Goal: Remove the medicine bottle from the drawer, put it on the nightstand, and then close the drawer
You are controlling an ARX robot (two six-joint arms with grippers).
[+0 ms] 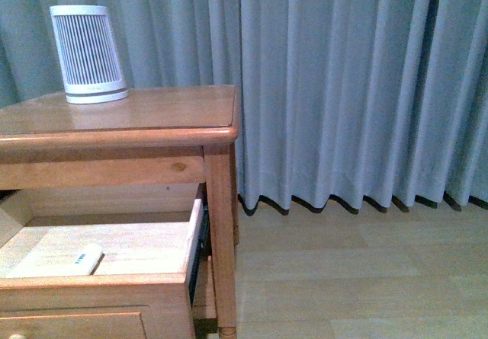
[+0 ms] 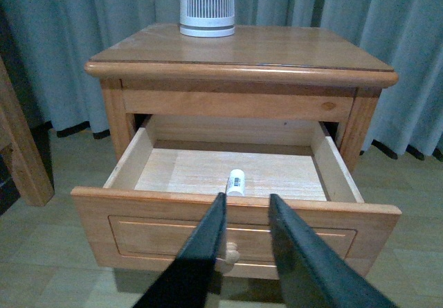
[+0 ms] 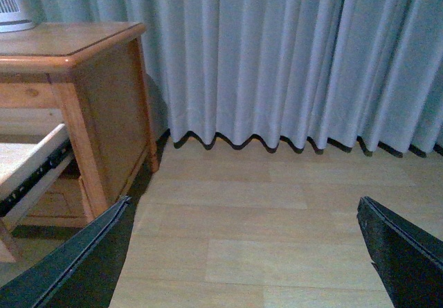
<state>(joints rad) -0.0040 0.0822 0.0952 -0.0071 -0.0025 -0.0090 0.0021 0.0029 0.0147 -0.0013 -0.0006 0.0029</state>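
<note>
The nightstand (image 1: 152, 114) (image 2: 277, 52) (image 3: 104, 73) stands at the left with its drawer (image 2: 235, 218) (image 1: 114, 289) pulled out. Inside, on the pale plywood floor near the front panel, lies the small white medicine bottle (image 2: 236, 182) (image 1: 88, 259). My left gripper (image 2: 247, 198) is open, its dark fingers (image 2: 208, 239) hovering in front of the drawer front, above the round knob (image 2: 228, 254), with the bottle just beyond the tips. My right gripper (image 3: 242, 207) is wide open over the bare floor, right of the nightstand, holding nothing.
A white ribbed device (image 1: 88, 53) (image 2: 207, 5) stands at the back of the nightstand top. Grey curtains (image 1: 351, 87) hang behind. Pale wooden floor (image 3: 263, 232) stretches to the right. A wooden bed-frame post (image 2: 21, 149) stands to one side of the nightstand.
</note>
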